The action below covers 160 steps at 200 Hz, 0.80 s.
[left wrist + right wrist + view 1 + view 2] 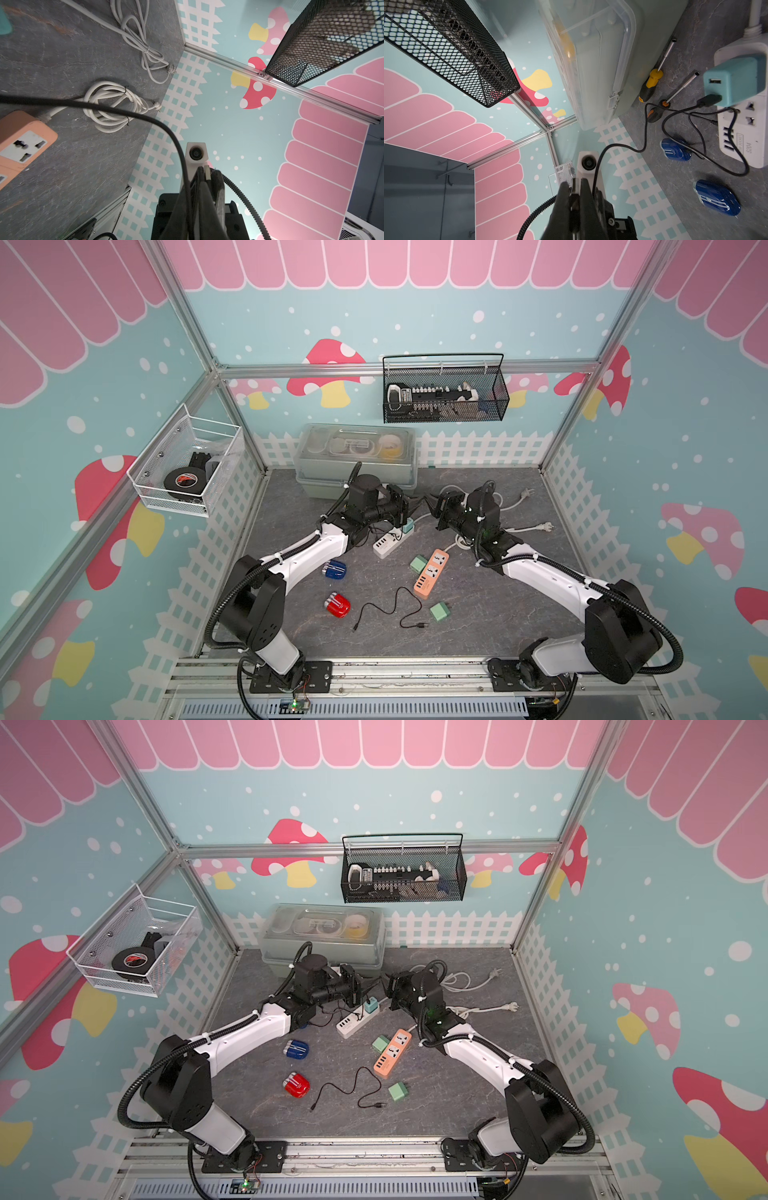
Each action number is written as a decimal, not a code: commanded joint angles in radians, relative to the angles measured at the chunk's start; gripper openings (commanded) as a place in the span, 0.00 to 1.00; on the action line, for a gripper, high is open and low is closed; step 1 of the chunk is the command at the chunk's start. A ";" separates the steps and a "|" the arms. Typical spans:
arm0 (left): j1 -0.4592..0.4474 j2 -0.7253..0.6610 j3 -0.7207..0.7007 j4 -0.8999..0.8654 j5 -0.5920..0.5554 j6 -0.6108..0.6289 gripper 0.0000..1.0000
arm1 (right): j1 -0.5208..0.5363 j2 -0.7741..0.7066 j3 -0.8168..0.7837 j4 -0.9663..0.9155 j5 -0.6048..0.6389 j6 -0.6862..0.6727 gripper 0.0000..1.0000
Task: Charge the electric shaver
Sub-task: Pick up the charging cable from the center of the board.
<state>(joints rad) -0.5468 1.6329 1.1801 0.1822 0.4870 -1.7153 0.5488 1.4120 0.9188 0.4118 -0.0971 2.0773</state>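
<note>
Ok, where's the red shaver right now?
In a top view the red shaver lies on the table near its front edge, on the robot's left side, just in front of a blue shaver and left of the loose black cable.

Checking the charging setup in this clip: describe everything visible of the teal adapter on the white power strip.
The teal adapter is a boxy, round-edged block of matte-looking plastic, plugged upright into the white power strip near the end where its cord leaves. One face has two USB ports: one empty, the other holding a black plug whose cable trails across the tabletop.
</note>
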 commanded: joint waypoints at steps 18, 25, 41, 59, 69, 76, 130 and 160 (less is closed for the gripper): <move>-0.011 -0.021 0.006 0.042 -0.027 -0.025 0.21 | 0.008 -0.020 0.006 -0.009 -0.022 -0.017 0.00; -0.011 -0.023 0.005 0.040 -0.029 -0.024 0.20 | 0.007 -0.021 0.005 -0.011 -0.023 -0.019 0.00; -0.010 -0.022 0.009 0.033 -0.032 -0.026 0.13 | 0.008 -0.019 0.008 -0.020 -0.026 -0.023 0.00; -0.010 -0.017 0.014 0.034 -0.033 -0.027 0.11 | 0.011 -0.022 0.010 -0.031 -0.029 -0.029 0.00; -0.011 -0.014 0.014 0.035 -0.031 -0.030 0.06 | 0.015 -0.026 0.011 -0.037 -0.028 -0.035 0.00; -0.011 -0.013 0.013 0.038 -0.032 -0.032 0.03 | 0.020 -0.027 0.011 -0.044 -0.028 -0.036 0.00; 0.024 -0.036 -0.013 0.069 0.008 -0.061 0.00 | 0.015 -0.055 -0.024 -0.048 -0.010 -0.046 0.09; 0.052 -0.029 -0.028 0.148 0.109 -0.103 0.00 | -0.004 -0.048 -0.019 -0.044 -0.052 -0.058 0.29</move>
<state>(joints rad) -0.5175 1.6302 1.1744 0.2291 0.5087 -1.7657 0.5552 1.3766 0.9058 0.3660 -0.1135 2.0243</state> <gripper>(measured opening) 0.049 0.234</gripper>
